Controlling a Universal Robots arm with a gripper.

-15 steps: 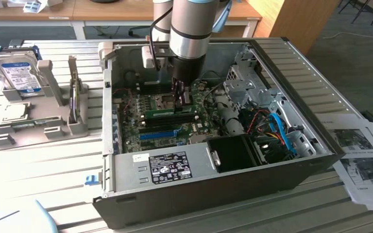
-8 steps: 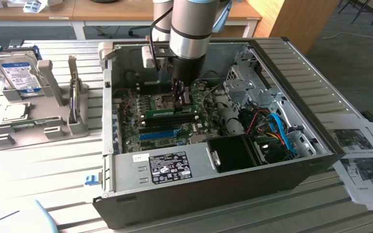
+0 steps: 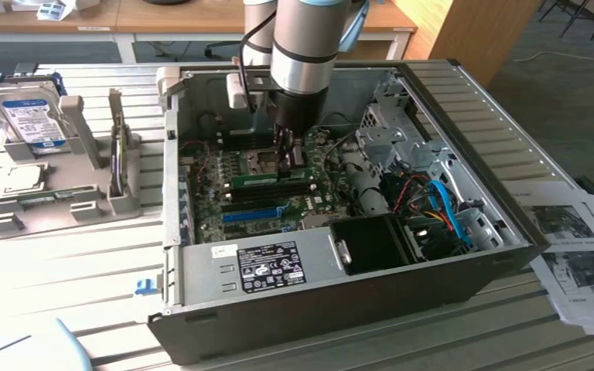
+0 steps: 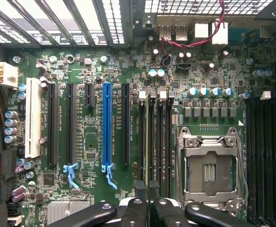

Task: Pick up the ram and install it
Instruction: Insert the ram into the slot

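The ram is a narrow green stick standing on edge in one of the dark memory slots on the motherboard, inside the open computer case. My gripper reaches straight down into the case at the stick's end nearer the exterior view's right. In the wrist view the ram appears edge-on as a thin line in its slot. It runs in between the two black fingertips of the gripper. Those fingertips stand almost together, shut on the ram's upper edge.
A bright blue slot strip and the bare processor socket flank the memory slots. The power supply and a cable bundle fill the case's near side. A hard drive stands in a grey holder at the exterior view's left. Papers lie at its right.
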